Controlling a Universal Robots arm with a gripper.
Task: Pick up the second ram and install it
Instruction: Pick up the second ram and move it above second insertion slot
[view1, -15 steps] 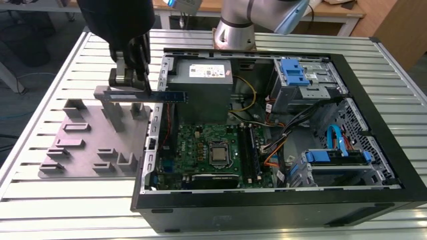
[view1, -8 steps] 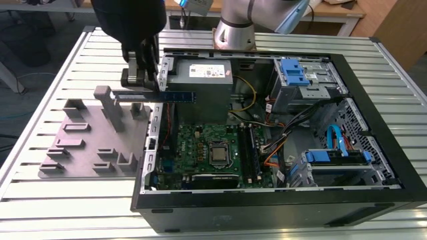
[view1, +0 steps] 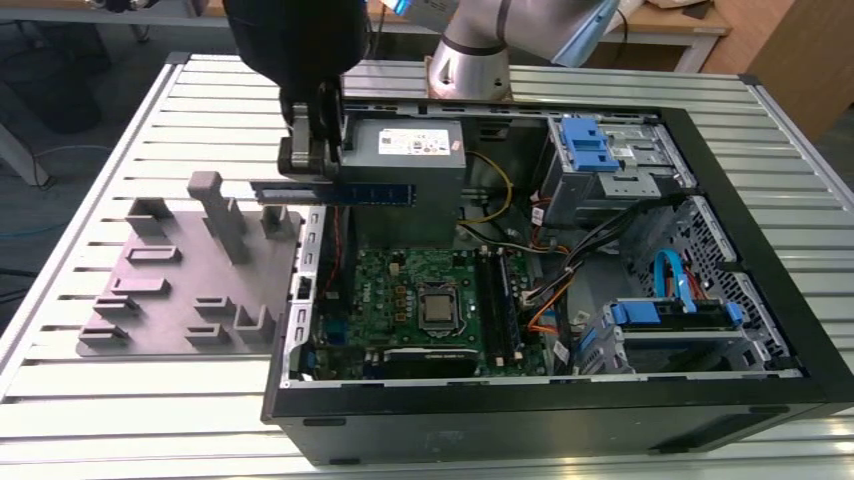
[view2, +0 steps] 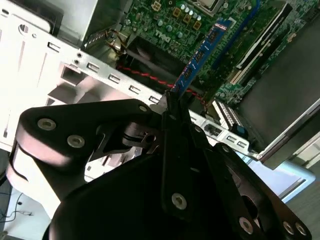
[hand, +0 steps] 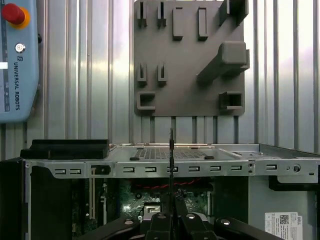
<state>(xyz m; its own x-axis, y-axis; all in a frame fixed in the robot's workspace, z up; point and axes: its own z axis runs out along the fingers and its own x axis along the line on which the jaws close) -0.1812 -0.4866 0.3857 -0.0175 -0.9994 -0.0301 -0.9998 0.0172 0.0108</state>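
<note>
The second ram (view1: 358, 192) is a long thin blue-green stick, held level in the air over the open computer case's wall on the exterior view's left. My gripper (view1: 312, 172) is shut on it near its middle. In the second wrist view the ram (view2: 202, 52) juts out from between the black fingers (view2: 176, 125) over the green motherboard (view2: 170, 20). In the first wrist view the ram (hand: 171, 165) appears edge-on as a thin dark line above the gripper (hand: 172, 214). The motherboard (view1: 400, 290) with its dark memory slots (view1: 499, 300) lies below, toward the exterior view's right.
A grey fixture tray (view1: 160, 300) with upright blocks lies beside the case on the exterior view's left. Inside the case (view1: 561, 415) are a silver CPU (view1: 438, 306), a power supply (view1: 407, 150), drive cages with blue clips (view1: 587, 140) and loose cables (view1: 574, 250). A teach pendant (hand: 17, 60) rests on the slatted table.
</note>
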